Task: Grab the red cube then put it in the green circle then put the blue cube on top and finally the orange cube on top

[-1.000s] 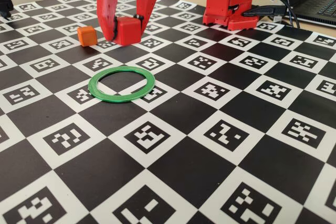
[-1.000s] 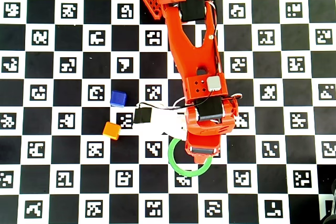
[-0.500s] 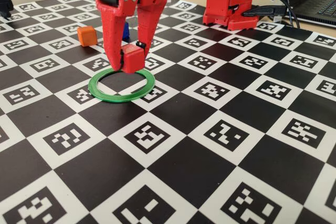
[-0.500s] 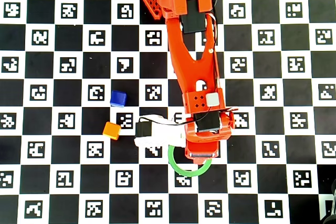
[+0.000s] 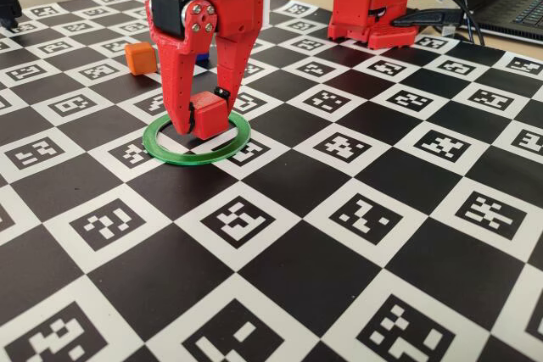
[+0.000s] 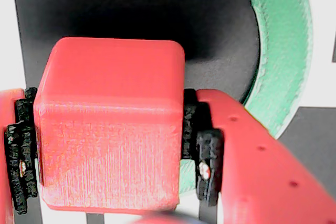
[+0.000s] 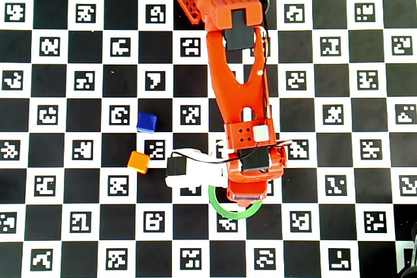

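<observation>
Now, with your claw (image 5: 202, 122) clamped on the red cube (image 5: 209, 114) just above the green circle (image 5: 165, 150), lower straight down until it seats flat inside before releasing.

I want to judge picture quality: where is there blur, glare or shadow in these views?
Wrist view: the red cube is sharp, with a dark shadow behind it; the green circle is slightly soft. Overhead view: white squares look overexposed. Fixed view: even light, and the orange cube is clear.

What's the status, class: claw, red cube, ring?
Claw shut on red cube. Cube low over green circle, inside its rim. Nothing in the way.
</observation>
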`<state>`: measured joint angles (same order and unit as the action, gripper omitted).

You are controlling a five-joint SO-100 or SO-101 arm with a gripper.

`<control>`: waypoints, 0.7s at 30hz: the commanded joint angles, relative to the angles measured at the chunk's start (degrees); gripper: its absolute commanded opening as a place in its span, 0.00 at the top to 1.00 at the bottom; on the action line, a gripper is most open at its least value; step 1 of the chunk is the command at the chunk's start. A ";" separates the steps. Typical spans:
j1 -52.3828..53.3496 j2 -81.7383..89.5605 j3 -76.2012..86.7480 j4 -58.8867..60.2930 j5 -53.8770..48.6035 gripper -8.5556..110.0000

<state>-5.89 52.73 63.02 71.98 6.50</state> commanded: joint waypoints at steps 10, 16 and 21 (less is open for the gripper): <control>1.49 0.97 -5.01 -1.41 -1.23 0.87; 1.49 0.97 -4.13 -1.93 -0.79 0.85; 1.05 0.97 -3.96 -0.97 -0.53 0.78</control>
<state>-4.92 51.50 62.84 70.49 5.71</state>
